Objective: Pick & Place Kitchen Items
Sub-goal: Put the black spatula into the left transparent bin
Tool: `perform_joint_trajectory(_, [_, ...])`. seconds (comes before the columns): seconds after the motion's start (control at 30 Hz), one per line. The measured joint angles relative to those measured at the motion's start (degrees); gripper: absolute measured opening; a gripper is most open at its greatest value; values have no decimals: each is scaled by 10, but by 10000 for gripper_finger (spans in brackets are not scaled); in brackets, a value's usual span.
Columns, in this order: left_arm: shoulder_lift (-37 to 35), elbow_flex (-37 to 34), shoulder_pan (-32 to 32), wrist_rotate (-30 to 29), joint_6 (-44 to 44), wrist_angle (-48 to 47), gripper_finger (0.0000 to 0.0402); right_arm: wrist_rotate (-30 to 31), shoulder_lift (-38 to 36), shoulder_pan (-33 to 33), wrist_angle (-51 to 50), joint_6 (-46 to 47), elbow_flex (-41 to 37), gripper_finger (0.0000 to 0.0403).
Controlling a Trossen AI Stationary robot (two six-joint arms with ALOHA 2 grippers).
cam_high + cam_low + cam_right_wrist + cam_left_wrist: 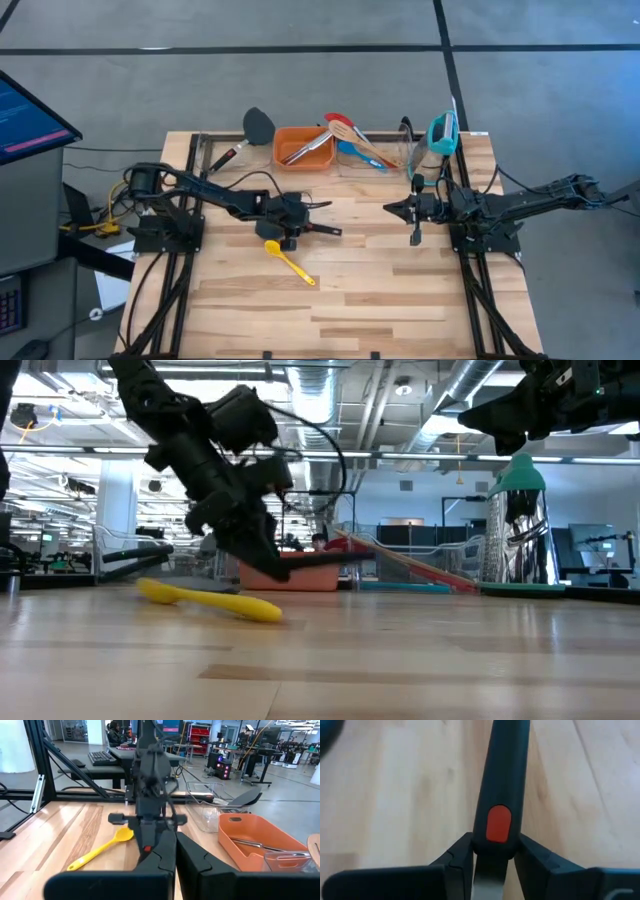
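My left gripper (308, 217) is shut on a black utensil (330, 231) with a red oval in its handle, near the table's middle. It points toward the table's right side. A yellow spoon (290, 260) lies flat on the wood just nearer the front edge. Metal tongs (305, 150) lie in the orange bin (290, 133). Red and blue spoons and a wooden fork (360, 145) rest in a clear bin beside it. A black spatula (257, 125) leans on the far-left clear bin. My right gripper (392, 208) hangs shut and holds nothing, right of centre. My left gripper pinches the black handle between its two fingers (457, 855), at the end with the red oval (498, 824). The fingers slant down from the table's left, in line with the handle. The rest of the handle (330, 559) sticks out toward the right, nearly level and clear of the wood.
A teal-topped metal stand (443, 132) is at the far right corner. The bins line the far edge. Bare wood lies along the front half of the table (380, 310). A monitor (25, 120) stands off the table's left side.
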Motion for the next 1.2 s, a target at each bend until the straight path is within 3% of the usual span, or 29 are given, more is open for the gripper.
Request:
perform_joint_trajectory(0.5, [-248, 0, 31, -269, 178, 5, 95, 0, 0, -1, 1, 0, 0, 0])
perform_joint_trajectory(0.83, [-359, 0, 99, -437, 198, 3, 82, 0, 0, -2, -3, 0, 0, 0])
perform_joint_trajectory(1.2, [-340, -1, 238, -454, 179, -11, 81, 0, 0, -8, -5, 1, 0, 0])
